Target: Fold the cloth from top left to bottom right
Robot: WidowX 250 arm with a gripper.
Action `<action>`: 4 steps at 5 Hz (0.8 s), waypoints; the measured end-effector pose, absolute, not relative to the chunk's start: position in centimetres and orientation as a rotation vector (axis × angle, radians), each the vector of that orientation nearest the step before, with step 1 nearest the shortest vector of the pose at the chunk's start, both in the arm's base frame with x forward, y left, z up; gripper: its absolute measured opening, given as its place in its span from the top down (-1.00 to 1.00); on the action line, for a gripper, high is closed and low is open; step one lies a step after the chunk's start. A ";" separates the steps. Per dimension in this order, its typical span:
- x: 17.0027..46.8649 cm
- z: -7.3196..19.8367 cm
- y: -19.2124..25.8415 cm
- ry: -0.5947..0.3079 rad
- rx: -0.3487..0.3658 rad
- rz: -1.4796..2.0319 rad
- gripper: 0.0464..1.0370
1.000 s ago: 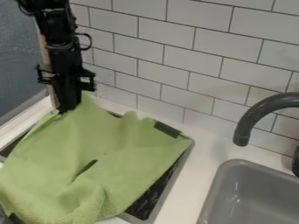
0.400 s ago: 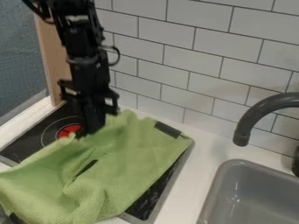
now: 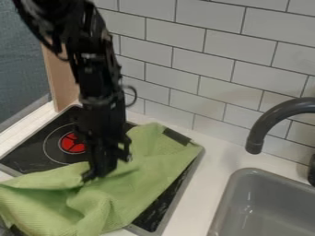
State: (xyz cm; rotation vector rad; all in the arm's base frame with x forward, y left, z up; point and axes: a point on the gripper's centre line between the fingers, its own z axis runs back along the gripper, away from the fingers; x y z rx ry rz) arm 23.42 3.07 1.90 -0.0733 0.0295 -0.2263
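Cloth [image 3: 152, 156] has come off the burner [image 3: 72, 144], its edge pinched in the gripper [image 3: 93, 174]

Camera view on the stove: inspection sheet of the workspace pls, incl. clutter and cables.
Surface: black stovetop with red-centred burner, set in pale counter.
Job's things: green cloth over the stovetop's right and near parts, rumpled, not folded flat; dark patch near its upper right corner.
Clutter: nothing seen.
Claw: down at the cloth; grip unclear.
Cables: black loop beside the arm.
Surroundings: white tiled wall, grey sink, dark faucet.
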 end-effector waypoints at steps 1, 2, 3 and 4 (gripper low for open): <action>23.3 1.1 2.6 0.023 -0.062 -0.226 0.91; 23.2 1.1 2.5 0.027 -0.064 -0.196 0.56; 23.2 1.1 2.7 0.030 -0.060 -0.172 0.01; 23.8 1.6 2.9 0.022 -0.080 -0.149 -0.59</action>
